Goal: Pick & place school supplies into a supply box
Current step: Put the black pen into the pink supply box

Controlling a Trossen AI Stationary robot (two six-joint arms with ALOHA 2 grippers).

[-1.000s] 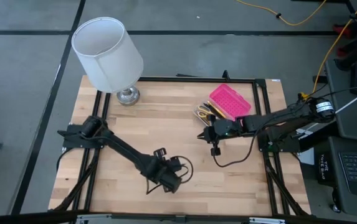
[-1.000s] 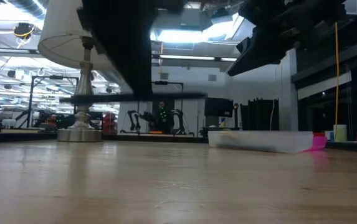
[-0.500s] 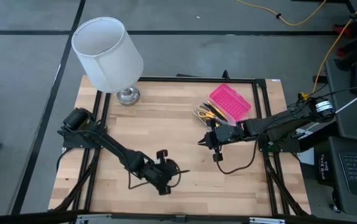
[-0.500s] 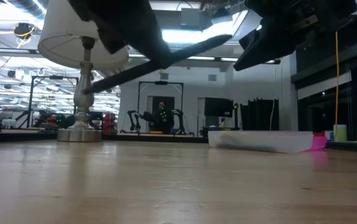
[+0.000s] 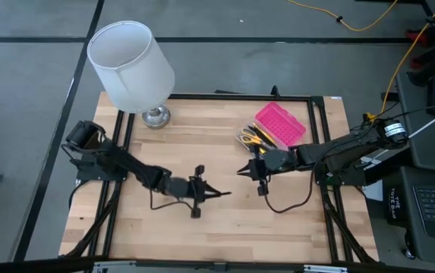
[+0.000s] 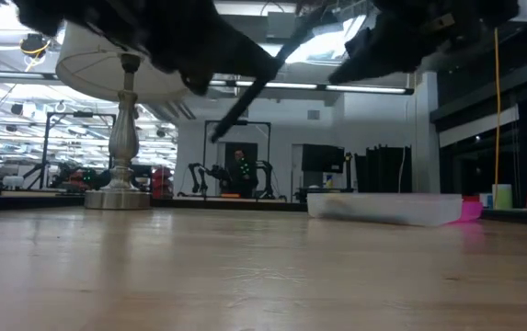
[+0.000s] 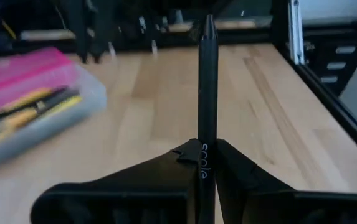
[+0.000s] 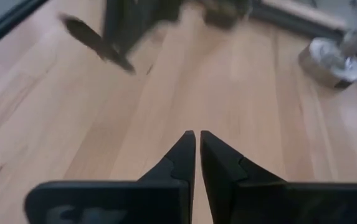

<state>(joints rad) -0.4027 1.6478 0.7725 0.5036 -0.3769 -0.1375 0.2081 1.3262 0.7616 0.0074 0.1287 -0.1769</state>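
Table layout, seen from overhead

Lamp (image 5: 135,67) sits at the table's (image 5: 202,136) far-left corner, and the supply box (image 5: 278,126) is over near the far-right corner with pens and scissors (image 5: 252,137) in it. Left gripper (image 5: 202,191) is mid-table toward the near edge, pen (image 5: 215,193) sticking out toward the right gripper (image 5: 246,171), which hangs just in front of the box.
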